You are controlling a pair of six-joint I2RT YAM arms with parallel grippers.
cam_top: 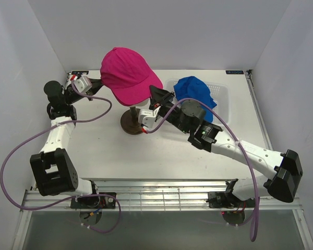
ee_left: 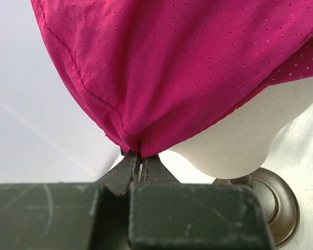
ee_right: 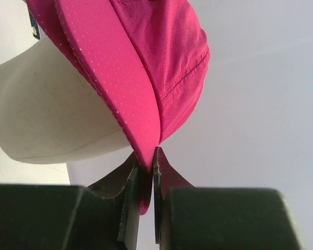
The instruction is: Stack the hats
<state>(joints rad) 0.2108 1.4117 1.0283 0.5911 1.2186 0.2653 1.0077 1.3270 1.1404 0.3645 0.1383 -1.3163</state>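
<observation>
White counter (cam_top: 104,151): I count one pink hat (cam_top: 126,73) on the mannequin head (ee_left: 240,135), my left claw (ee_left: 141,167) and right claw (ee_right: 148,161) both pinched tight on its edges; one blue hat (cam_top: 195,94) in the basket (cam_top: 224,89).

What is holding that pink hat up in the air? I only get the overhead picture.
Observer: The left wrist camera shows the left gripper pinched shut on the hem of the pink hat.
Operator: And the other arm?
Observer: Its wrist camera shows the right gripper clamped on the edge of the hat's brim.
Operator: Is anything underneath?
Observer: Yes, a cream mannequin head, with its top inside the hat.
</observation>
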